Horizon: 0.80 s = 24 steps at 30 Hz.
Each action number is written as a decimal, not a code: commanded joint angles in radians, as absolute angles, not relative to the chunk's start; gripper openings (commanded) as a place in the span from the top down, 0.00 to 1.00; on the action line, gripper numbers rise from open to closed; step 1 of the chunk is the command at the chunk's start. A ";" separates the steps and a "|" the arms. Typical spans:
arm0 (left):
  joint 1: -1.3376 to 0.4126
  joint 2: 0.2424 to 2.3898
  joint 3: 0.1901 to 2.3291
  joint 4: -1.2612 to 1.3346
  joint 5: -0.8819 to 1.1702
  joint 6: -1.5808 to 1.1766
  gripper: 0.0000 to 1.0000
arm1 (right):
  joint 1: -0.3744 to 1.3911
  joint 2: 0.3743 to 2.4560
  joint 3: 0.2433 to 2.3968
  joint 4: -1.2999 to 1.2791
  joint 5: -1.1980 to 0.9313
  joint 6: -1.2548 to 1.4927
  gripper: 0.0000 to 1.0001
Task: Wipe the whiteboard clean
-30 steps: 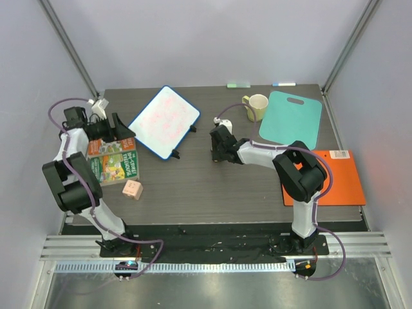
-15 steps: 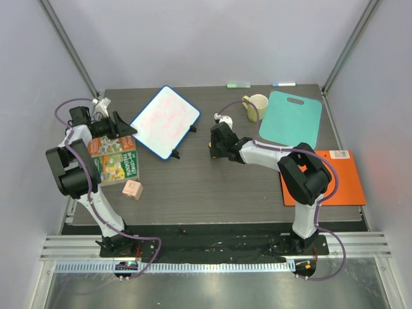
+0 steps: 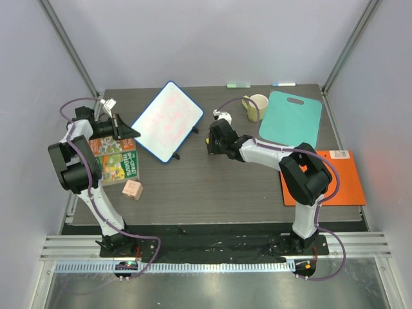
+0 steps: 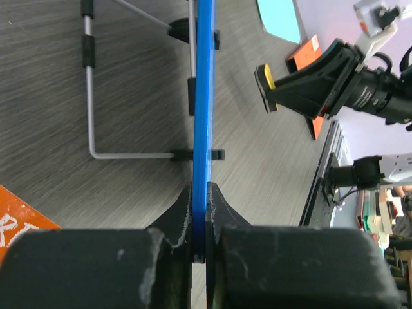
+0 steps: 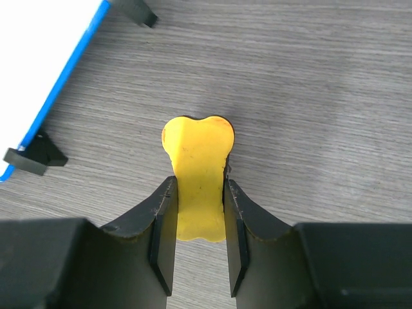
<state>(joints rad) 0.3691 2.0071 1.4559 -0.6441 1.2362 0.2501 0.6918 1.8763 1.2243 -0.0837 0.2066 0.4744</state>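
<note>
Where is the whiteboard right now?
In the top view the whiteboard sits at the table's back left, its left edge clamped in the left gripper; the right gripper, holding a yellow eraser, is to its right.

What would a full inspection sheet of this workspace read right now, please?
Surface: dark wood-grain table, no spills seen.
Job's things: whiteboard on wire stand, faint pink scribbles not yet wiped; yellow eraser.
Clutter: mug, teal cutting board, orange folder, colourful book, pink block.
Grippers: left gripper shut on whiteboard's blue rim; right gripper shut on yellow eraser, clear of the board.
Cables: purple cables looped along both arms, no snag seen.
Surroundings: pale walls; nothing else seen.
</note>
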 commanded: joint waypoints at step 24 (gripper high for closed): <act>0.308 2.051 1.683 -1.094 1.105 0.566 1.00 | 0.736 1.942 1.491 -0.006 0.167 0.405 0.99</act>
<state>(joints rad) 0.3702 2.1040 1.6855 -1.1458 1.2137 0.6319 0.7147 1.8790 1.3949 -0.0628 0.1623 0.4484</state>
